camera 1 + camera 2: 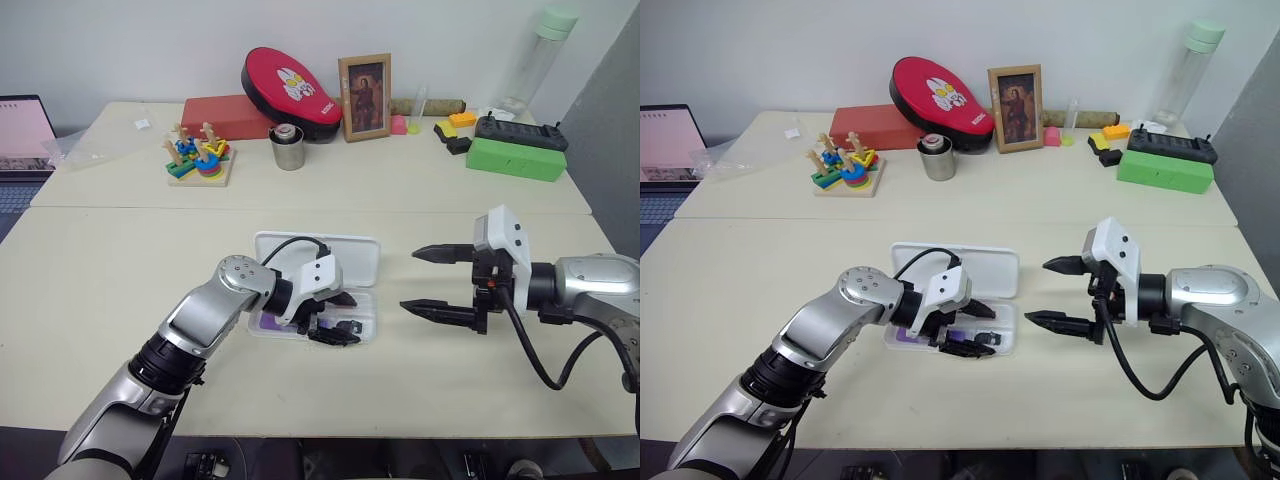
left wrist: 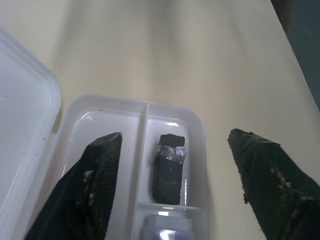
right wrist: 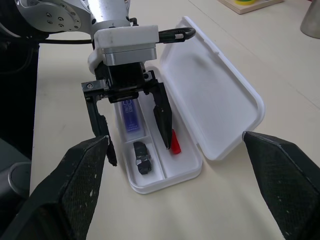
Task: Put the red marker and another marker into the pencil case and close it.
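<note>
Progress: both markers look to be inside my flat white plastic pencil case point(image 3: 220, 100), so the loading seems done; closing the lid is what I judge is left
Case position: lower centre of the head view, on the cream table point(image 1: 130, 260), lid swung back flat behind the tray
Purple marker: the short lavender marker with a pale label point(image 3: 131, 116) lies in the tray's narrower compartment, directly under my left gripper
Red marker: I see only a red tip point(image 3: 175, 142) in the wider channel nearest the hinge; the rest of the slim pen is hidden behind my finger
Other contents: a small black cap-like piece point(image 2: 168, 167) sits in the end pocket beside the purple marker
Left gripper point(image 3: 132, 130): fingers apart, straddling the tray, clamped on nothing
Right gripper point(image 1: 432, 283): fingers spread wide and empty, hovering over bare table right of the case, well apart from it
Next, as I judge: lift my left fingers clear, then fold the lid over and press it shut
Risk: the lid could catch on my left fingers if they stay in the tray
</note>
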You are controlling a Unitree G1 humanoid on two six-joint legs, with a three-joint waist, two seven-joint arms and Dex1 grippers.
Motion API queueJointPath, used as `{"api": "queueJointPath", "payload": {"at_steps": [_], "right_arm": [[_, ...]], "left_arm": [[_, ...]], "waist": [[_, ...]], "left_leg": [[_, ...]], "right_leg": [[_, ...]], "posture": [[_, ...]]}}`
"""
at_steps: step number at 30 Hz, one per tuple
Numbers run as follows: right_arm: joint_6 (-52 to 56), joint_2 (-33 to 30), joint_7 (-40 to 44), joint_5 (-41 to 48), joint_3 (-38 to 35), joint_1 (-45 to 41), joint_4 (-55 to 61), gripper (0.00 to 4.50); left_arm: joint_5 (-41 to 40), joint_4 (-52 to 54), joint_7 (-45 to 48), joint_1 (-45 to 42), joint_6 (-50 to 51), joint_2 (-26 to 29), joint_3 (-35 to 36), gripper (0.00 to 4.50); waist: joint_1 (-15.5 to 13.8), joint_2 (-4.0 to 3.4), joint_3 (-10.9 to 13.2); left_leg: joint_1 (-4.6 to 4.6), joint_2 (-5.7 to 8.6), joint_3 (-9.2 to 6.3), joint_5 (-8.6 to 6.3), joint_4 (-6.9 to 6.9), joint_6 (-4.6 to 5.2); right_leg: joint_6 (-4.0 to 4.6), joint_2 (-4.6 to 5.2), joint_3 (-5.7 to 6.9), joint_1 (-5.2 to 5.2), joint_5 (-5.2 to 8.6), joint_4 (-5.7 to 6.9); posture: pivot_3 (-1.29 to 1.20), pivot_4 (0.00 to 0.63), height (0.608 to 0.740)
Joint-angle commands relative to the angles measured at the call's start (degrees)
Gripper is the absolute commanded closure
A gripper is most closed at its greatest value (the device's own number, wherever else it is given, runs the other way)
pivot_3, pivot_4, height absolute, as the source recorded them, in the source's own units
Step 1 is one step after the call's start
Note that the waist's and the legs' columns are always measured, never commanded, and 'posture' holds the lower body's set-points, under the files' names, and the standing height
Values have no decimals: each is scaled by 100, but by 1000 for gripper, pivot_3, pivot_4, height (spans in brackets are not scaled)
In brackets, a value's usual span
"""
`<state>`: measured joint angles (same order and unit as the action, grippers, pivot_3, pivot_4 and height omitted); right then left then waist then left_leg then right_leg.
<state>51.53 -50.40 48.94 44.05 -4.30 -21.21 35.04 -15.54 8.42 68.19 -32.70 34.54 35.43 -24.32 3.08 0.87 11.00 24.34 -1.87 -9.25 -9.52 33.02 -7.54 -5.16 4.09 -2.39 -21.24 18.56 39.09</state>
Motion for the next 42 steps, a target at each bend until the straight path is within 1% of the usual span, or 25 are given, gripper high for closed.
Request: {"api": "queueJointPath", "payload": {"at_steps": [1, 5, 9, 11, 12, 15, 18, 19, 20, 21, 22, 23, 26, 27, 28, 31, 36, 37, 42], "right_arm": [[-132, 26, 22, 73, -71, -122, 47, 0], [-166, 138, 29, 145, -114, -308, -79, 0], [-215, 427, -58, 166, -142, -919, -504, 0], [-241, 615, -129, 92, -53, -1306, -794, 0], [-287, 779, -228, -69, 100, -1608, -1037, 0], [-395, 1207, -443, -479, 469, -2291, -1713, 0], [-522, 1592, -494, -825, 802, -2734, -2359, 0], [-567, 1715, -516, -930, 905, -2839, -2544, 365], [-603, 1797, -515, -1011, 969, -2912, -2681, 399], [-676, 2010, -609, -1223, 1130, -3068, -3060, 539], [-738, 2149, -656, -1379, 1229, -3172, -3333, 913], [-842, 2276, -701, -1570, 1359, -3257, -3590, 1060], [-1190, 2644, -757, -2178, 1784, -3513, -4378, 1836], [-1274, 2771, -778, -2342, 1893, -3611, -4611, 2031], [-1362, 2886, -795, -2494, 1985, -3704, -4816, 2326], [-1603, 3083, -731, -2863, 2192, -3828, -5141, 2995], [-1773, 3187, -526, -3248, 2441, -3771, -5172, 4311], [-1757, 3183, -456, -3283, 2468, -3741, -5130, 4463], [-1780, 3067, -37, -3399, 2658, -3517, -4757, 4463]], "left_arm": [[-145, 185, -21, -73, -18, -85, 223, 40], [-367, 329, -209, -55, 110, -218, 545, 40], [-946, 874, -781, 18, 691, -385, 1384, 40], [-1293, 1320, -1173, 104, 1159, -354, 1945, 40], [-1616, 1693, -1423, 211, 1538, -272, 2464, 40], [-2425, 2462, -2044, 440, 2421, -99, 3695, 40], [-2887, 2941, -2550, 711, 2931, 105, 4587, 40], [-2994, 3039, -2671, 813, 3014, 166, 4832, 0], [-3093, 3105, -2778, 875, 3078, 209, 4990, 0], [-3229, 3164, -2794, 1102, 3104, 301, 5351, 0], [-3348, 3193, -2826, 1247, 3121, 363, 5571, 0], [-3459, 3228, -2834, 1416, 3138, 443, 5776, 0], [-3616, 3354, -2885, 1872, 3032, 684, 6168, 0], [-3701, 3397, -2894, 2021, 3008, 735, 6287, 0], [-3772, 3451, -2876, 2194, 2976, 780, 6377, 0], [-3888, 3495, -2881, 2593, 2889, 877, 6474, 0], [-4120, 3471, -3006, 2827, 2726, 999, 6514, 0], [-4125, 3454, -3035, 2850, 2687, 1030, 6491, 0], [-4093, 3365, -3109, 2955, 2493, 1171, 6304, 0]], "waist": [[-1, 0, 0], [7, 0, 0], [31, 0, 0], [30, 0, 0], [30, 0, 0], [126, 0, 0], [164, 0, -1], [164, 1, -2], [172, 1, -2], [171, 1, -2], [170, 3, -3], [182, 3, -3], [186, 4, -4], [179, 4, -4], [181, 4, -4], [161, 4, -4], [148, 5, -4], [153, 5, -4], [167, 5, -4]], "left_leg": [[0, 0, 0, 0, 0, 0], [0, 0, 0, 0, 1, 0], [-1, 0, 0, 0, 4, 0], [-2, 0, -1, 0, 4, 0], [-3, 0, -2, 0, 4, -1], [-4, 0, -1, 1, 2, -2], [-8, 0, -3, 2, 1, -3], [-10, 0, -3, 2, 1, -3], [-9, 0, -3, 2, 1, -3], [-10, 0, -3, 2, 1, -3], [-10, 0, -4, 2, 1, -3], [-10, 0, -4, 2, 1, -3], [-15, 0, -2, 2, -2, -3], [-16, -1, -2, 2, -2, -3], [-16, 0, -2, 1, -1, -3], [-15, 0, 0, 2, -4, -3], [-15, 0, -1, 1, -4, -3], [-15, 0, -1, 1, -4, -3], [-22, -1, 0, 1, -4, -3]], "right_leg": [[0, 0, 0, 0, 0, 0], [0, 0, 0, 0, 0, 1], [0, 0, 0, 1, 0, 2], [-1, 0, 0, 3, -1, 3], [-1, 0, 0, 3, -1, 2], [-1, 0, -3, 1, -1, 4], [-1, 0, -1, 4, -1, 5], [-1, 0, -1, 6, -1, 4], [-1, 0, 0, 6, -1, 3], [-1, 1, -2, 6, -1, 4], [-1, 0, -1, 5, -1, 6], [-1, 0, 0, 4, -1, 6], [0, 0, -3, 3, -2, 14], [1, 0, -3, 2, -2, 15], [1, 0, -4, 0, -2, 15], [1, 0, -6, -4, -2, 20], [2, 0, -5, -5, -2, 26], [2, 0, -5, -8, -2, 30], [3, 0, -9, -8, -1, 42]], "posture": [[0, 150, 740], [0, 150, 740], [0, 150, 740], [0, 150, 740], [0, 150, 740], [0, 150, 740], [0, 150, 740], [0, 150, 740], [0, 150, 740], [0, 150, 740], [0, 150, 740], [0, 150, 740], [0, 150, 740], [0, 150, 740], [0, 150, 740], [0, 150, 740], [0, 150, 740], [0, 150, 740], [0, 150, 740]]}}
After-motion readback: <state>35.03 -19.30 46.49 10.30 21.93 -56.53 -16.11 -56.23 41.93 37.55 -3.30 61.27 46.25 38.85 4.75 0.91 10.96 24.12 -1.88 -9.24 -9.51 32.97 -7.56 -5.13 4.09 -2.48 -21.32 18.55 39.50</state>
